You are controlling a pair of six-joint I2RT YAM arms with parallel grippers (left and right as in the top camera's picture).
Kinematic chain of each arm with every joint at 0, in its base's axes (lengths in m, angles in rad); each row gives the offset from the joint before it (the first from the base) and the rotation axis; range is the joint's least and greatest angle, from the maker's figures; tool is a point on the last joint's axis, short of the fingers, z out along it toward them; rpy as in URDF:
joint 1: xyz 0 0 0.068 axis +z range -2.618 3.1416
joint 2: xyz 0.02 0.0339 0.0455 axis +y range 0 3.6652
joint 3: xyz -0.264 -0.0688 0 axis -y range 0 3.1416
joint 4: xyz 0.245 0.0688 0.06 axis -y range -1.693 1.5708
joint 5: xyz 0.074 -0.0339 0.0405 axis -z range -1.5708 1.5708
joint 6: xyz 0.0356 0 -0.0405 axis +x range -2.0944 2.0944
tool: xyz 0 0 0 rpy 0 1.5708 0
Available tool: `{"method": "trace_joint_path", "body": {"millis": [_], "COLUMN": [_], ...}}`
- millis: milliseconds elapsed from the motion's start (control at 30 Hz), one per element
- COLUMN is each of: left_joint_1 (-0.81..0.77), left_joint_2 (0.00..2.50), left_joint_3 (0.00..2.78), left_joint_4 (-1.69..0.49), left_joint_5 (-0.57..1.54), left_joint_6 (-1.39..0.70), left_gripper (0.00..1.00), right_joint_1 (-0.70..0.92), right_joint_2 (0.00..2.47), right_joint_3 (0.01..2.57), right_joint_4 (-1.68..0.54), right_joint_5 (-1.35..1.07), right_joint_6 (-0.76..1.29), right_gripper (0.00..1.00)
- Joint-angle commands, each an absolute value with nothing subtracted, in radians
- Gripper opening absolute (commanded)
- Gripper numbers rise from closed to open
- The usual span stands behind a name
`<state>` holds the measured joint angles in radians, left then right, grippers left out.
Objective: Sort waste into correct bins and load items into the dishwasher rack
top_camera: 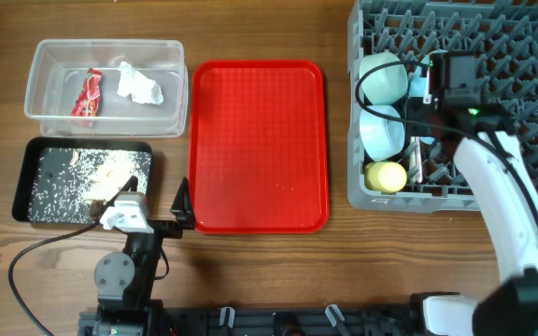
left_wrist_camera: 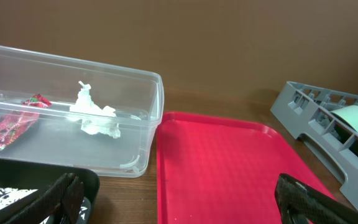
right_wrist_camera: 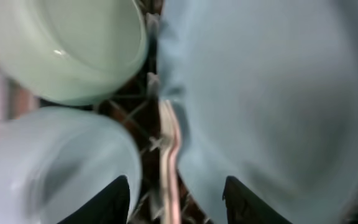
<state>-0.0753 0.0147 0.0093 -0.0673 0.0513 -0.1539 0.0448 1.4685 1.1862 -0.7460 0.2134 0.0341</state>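
Note:
The clear tub (top_camera: 106,84) holds the red wrapper (top_camera: 88,95) and the white napkin (top_camera: 138,84); both also show in the left wrist view, wrapper (left_wrist_camera: 8,127) and napkin (left_wrist_camera: 93,114). The black tray (top_camera: 40,151) holds crumbly food scraps (top_camera: 92,177). The grey rack (top_camera: 493,37) holds the pale green bowl (top_camera: 383,77), light blue bowl (top_camera: 381,135), yellow cup (top_camera: 387,175) and white cutlery (top_camera: 416,163). My right gripper (right_wrist_camera: 176,205) is open low over the rack, between the light blue bowl (right_wrist_camera: 55,162) and the light blue plate (right_wrist_camera: 272,93), with cutlery (right_wrist_camera: 169,155) between its fingers. My left gripper (left_wrist_camera: 179,208) is open and empty.
The flat red serving tray (top_camera: 258,140) lies between the bins and the rack with nothing on it. My left gripper (top_camera: 157,198) is raised at the table's front, between the black tray's corner and the red tray's front left corner. The rack's near wall (left_wrist_camera: 328,130) shows at the right.

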Motion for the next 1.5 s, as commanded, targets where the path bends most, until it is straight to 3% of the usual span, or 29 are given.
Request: {"method": "trace_joint_path", "body": {"millis": [0, 133, 400, 1467], "left_joint_1": [-0.066, -0.066, -0.066, -0.066], "left_joint_2": [0.009, 0.009, 0.009, 0.009], "left_joint_3": [0.006, 0.006, 0.006, 0.006], "left_joint_4": [-0.072, -0.072, -0.072, -0.072], "left_joint_5": [0.061, 0.062, 0.061, 0.061], "left_joint_6": [-0.138, -0.138, -0.138, -0.138], "left_gripper": [1.00, 1.00, 1.00, 1.00], "right_joint_1": [0.049, 0.049, 0.049, 0.049], "right_joint_2": [1.287, 1.093, 0.887, 0.921], "right_joint_3": [1.208, 1.208, 1.207, 1.207], "right_joint_4": [-0.771, -0.800, -0.879, -0.847], "right_joint_5": [-0.002, -0.249, -0.389, -0.442], "right_joint_6": [0.080, 0.087, 0.105, 0.104], "right_gripper": [0.56, 0.69, 0.73, 0.77]}}
